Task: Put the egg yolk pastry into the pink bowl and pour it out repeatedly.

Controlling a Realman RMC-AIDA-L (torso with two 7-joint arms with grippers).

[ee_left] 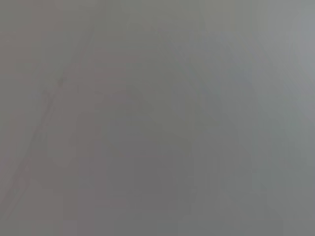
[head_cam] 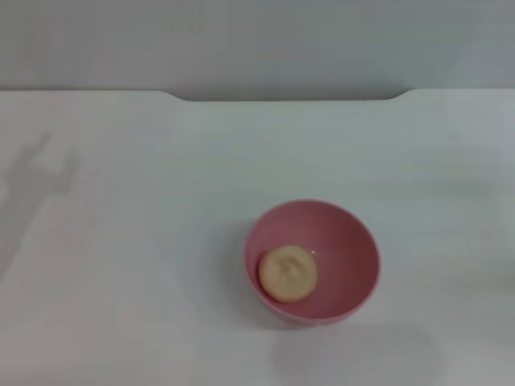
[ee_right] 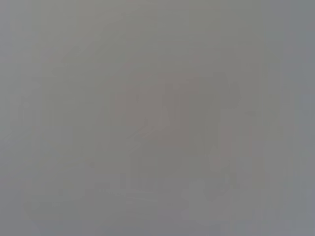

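One broad white table top fills most of the head view, with a grey wall band seen beyond its far edge, where a shallow notch is cut. A faint forked shadow is cast on the table at the left side. On the table, a little right of centre and toward the near edge, the round, deep, glossy pink plastic bowl is stood upright. Inside it, the small round domed tan-beige egg yolk pastry is seen resting dome up on the bowl's floor, against the left inner wall (toward the near side). Neither gripper is shown in the head view, and only blank grey is given by both wrist views, so the claws' state cannot be told.
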